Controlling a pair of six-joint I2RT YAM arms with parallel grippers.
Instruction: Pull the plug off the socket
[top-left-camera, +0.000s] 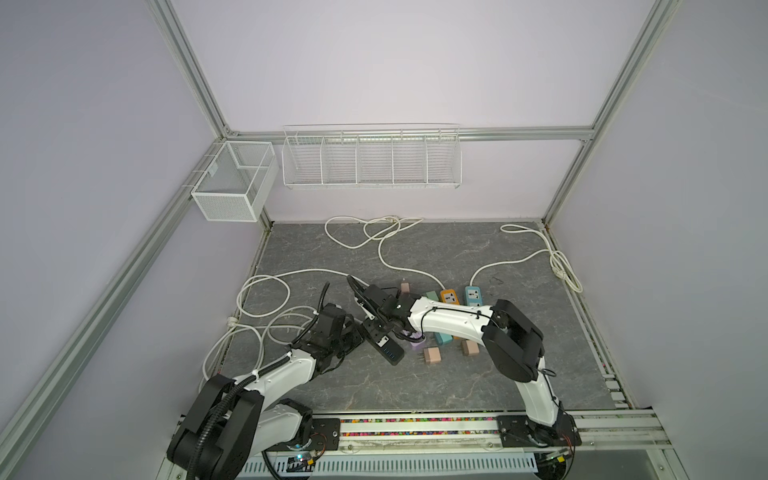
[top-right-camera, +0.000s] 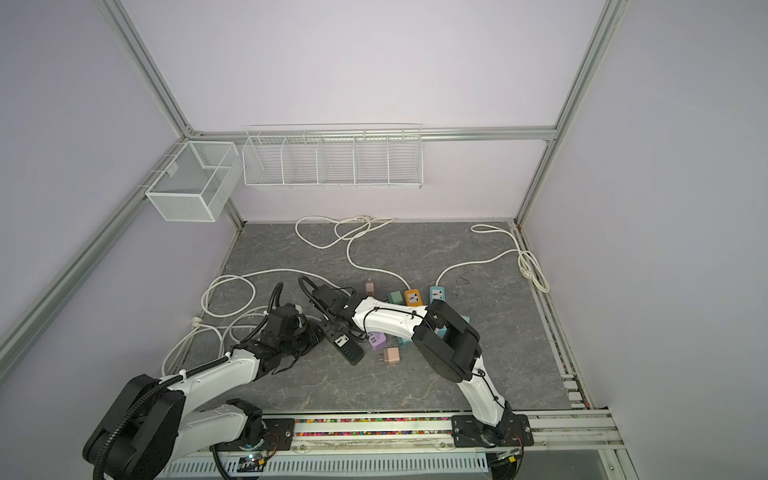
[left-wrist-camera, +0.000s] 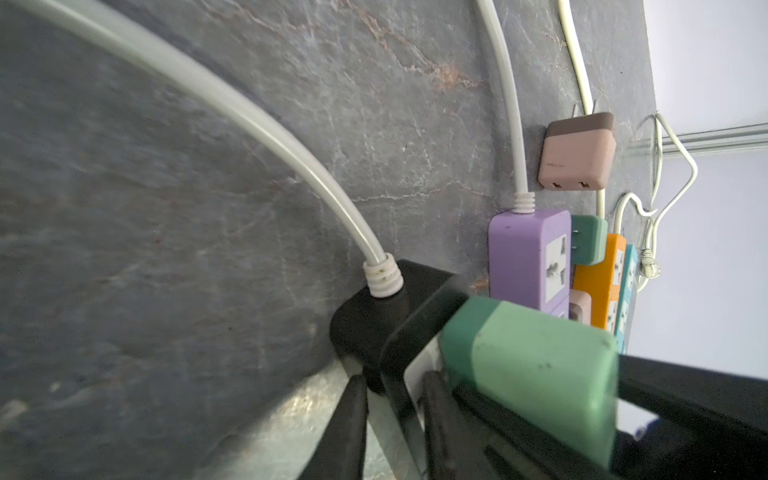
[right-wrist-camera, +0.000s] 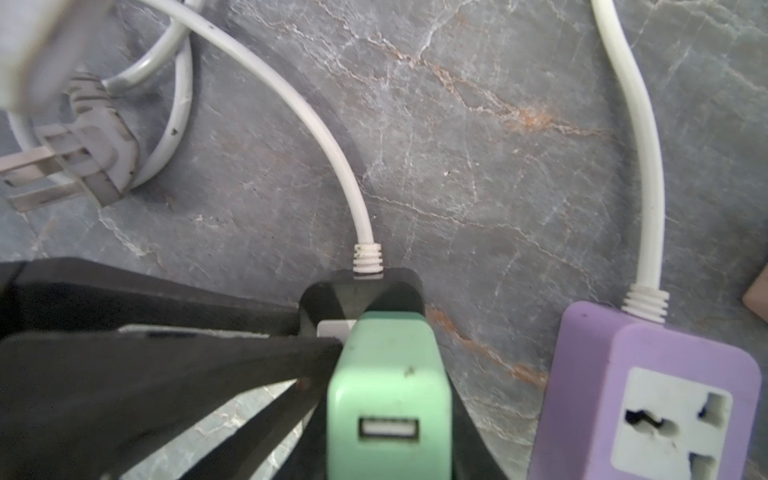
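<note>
We see the small, hard, light green plug (right-wrist-camera: 388, 374) seated in the cord end of the black power strip (left-wrist-camera: 374, 324) on the tabletop (top-left-camera: 457, 382), right claw (right-wrist-camera: 386, 444) closed on its smooth sides, left claw (left-wrist-camera: 392, 399) clamping the strip; prongs likely release stiffly.

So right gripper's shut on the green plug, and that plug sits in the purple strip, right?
No: the green plug sits in the black power strip, not the purple strip beside it. The right wrist view shows its base at the black strip's white socket face. The right gripper is shut on the plug, as stated.
</note>
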